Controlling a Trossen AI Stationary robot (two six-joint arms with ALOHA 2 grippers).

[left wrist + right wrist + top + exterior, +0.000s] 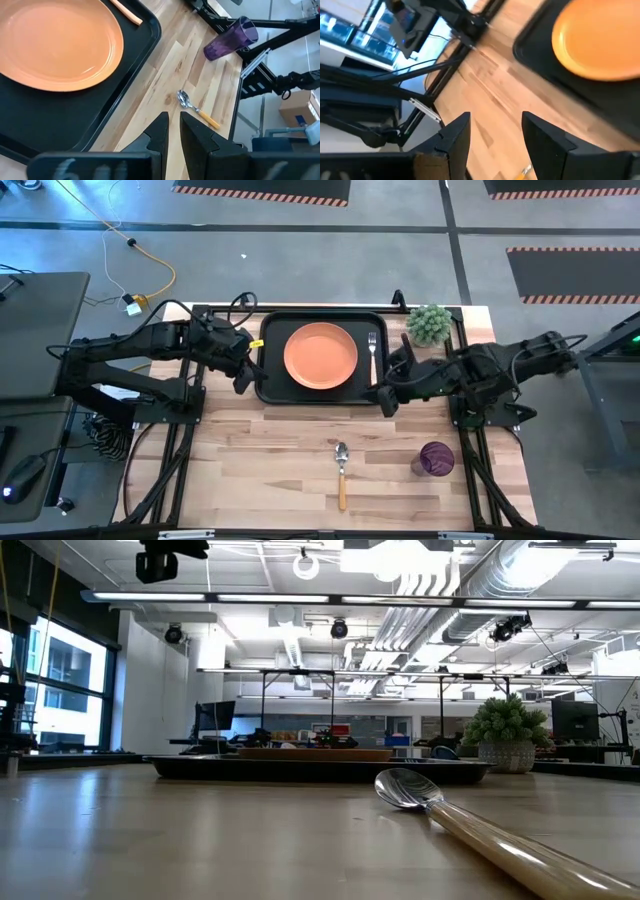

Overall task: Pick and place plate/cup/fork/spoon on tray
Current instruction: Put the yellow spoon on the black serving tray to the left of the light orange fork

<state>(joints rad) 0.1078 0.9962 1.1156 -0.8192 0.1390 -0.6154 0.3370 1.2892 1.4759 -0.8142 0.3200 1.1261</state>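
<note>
Lighting even and bright throughout; source is overhead. Low view shows long ceiling strip lights, several blown out white, plus daylight through windows at the far side. High view: soft, short shadows under both arms on the surface; no harsh glare. Low view: the spoon close to the lens, handle soft and out of focus, bowl carries a bright highlight; background room reasonably sharp. Left wrist view: crisp; mild sheen on the plate. Right wrist view: motion-smeared, plate edge and floor fuzzy; near fingers sharp.
</note>
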